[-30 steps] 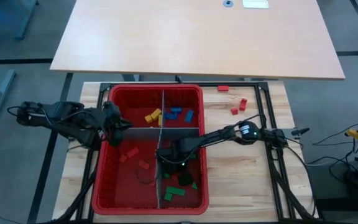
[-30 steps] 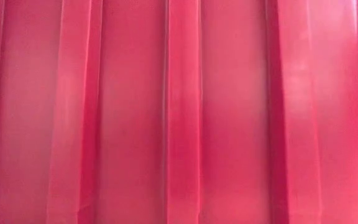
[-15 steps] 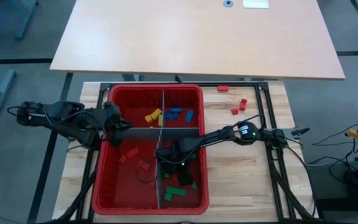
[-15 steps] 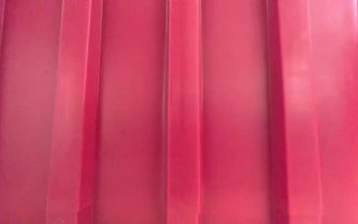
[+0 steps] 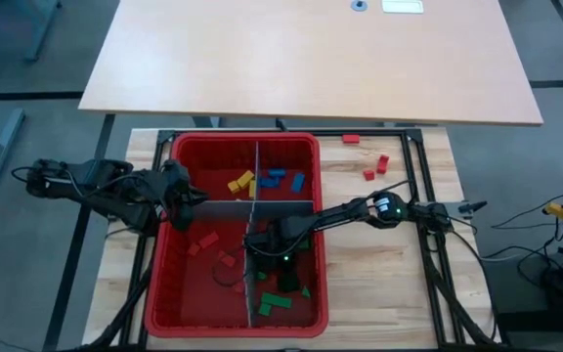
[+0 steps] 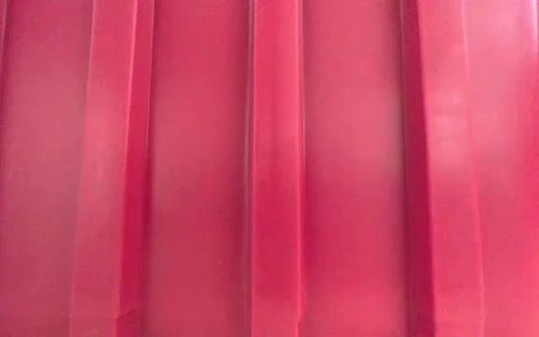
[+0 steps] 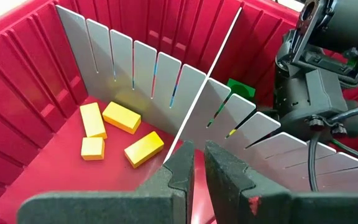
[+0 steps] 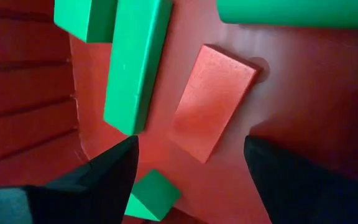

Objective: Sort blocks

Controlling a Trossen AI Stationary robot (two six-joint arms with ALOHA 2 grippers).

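A: Right gripper (image 8: 188, 171), state of the jaws?
B: Jaws spread wide, gripping nothing. A red block (image 8: 213, 102) lies flat on the bin floor directly ahead of the gap between them, untouched. Green blocks (image 8: 135, 62) lie just beyond it and to one side; a small green piece sits close against one finger (image 8: 98, 168).

A: Where does that put the gripper in the bin?
B: From above, the right gripper (image 5: 289, 282) is down inside the near right compartment of the red bin (image 5: 164, 293), among the green blocks (image 5: 272, 303), next to the grey divider (image 5: 249, 284).

A: Left gripper?
B: The left gripper (image 7: 197, 165) has its jaws nearly together with a narrow gap, nothing between them. The tips sit at the top edge of the grey divider (image 7: 222, 112). Just beyond, in the compartment ahead, lie four yellow blocks (image 7: 120, 118). From above, the left gripper (image 5: 192, 198) is at the bin's left wall.

A: Remaining blocks?
B: Yellow blocks (image 5: 240, 182) and blue blocks (image 5: 280, 178) lie in the far compartments; red blocks (image 5: 208, 242) in the near left one. Further out from the right jaws, loose red blocks (image 5: 374, 168) lie on the desk (image 5: 379, 284) outside the bin.

A: Low view?
B: Filled by the bin's ribbed red wall (image 6: 269, 168).
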